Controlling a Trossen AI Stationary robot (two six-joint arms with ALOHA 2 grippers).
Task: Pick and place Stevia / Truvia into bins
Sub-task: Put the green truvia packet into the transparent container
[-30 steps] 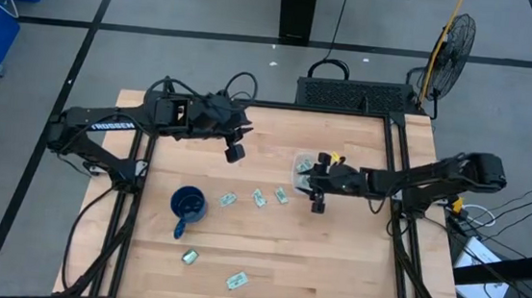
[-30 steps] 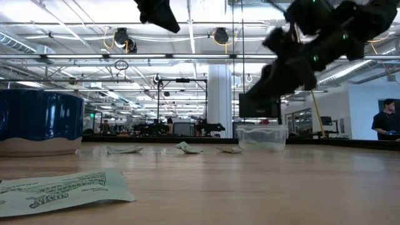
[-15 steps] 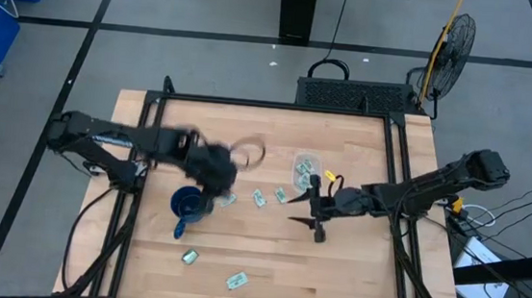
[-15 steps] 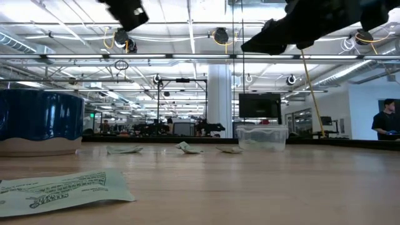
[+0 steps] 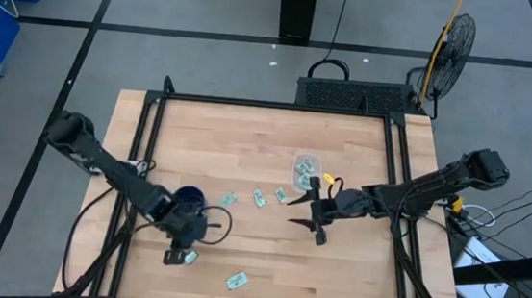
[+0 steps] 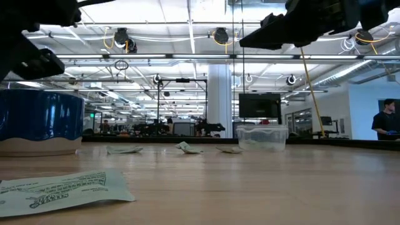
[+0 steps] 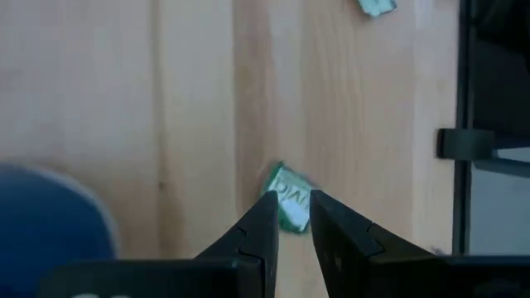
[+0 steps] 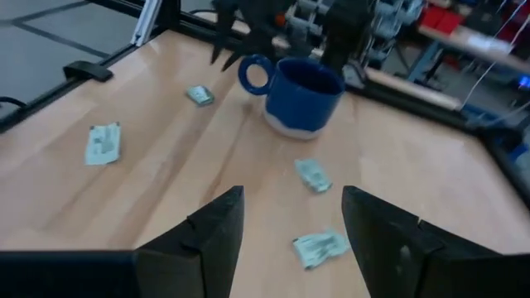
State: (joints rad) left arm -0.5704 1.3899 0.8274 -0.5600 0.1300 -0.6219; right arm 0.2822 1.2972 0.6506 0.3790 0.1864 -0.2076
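Note:
Several pale green and white Stevia packets lie flat on the wooden table: one near the front (image 5: 190,256), one at the near edge (image 5: 236,281), and three in a row (image 5: 260,199) right of the dark blue mug (image 5: 187,201). My left gripper (image 5: 178,254) hovers over the front packet (image 7: 291,207), its fingers open by a narrow gap and clear of the table in the low view (image 6: 37,59). My right gripper (image 5: 305,210) is half open and empty (image 8: 294,223), just near-side of the clear bin (image 5: 305,168), above the table.
The mug (image 8: 302,95) stands just far-side of my left gripper. The bin (image 6: 262,137) stands right of centre, with packets (image 8: 319,244) lying between it and the mug. A black frame rail (image 7: 489,149) runs along the table's edge. Bare wood lies far left and near right.
My left gripper has swung fast from the far middle of the table toward the near left, past the mug, and now stands over the front packet. My right gripper went from the bin a little toward the near edge, then held still. No packet has moved.

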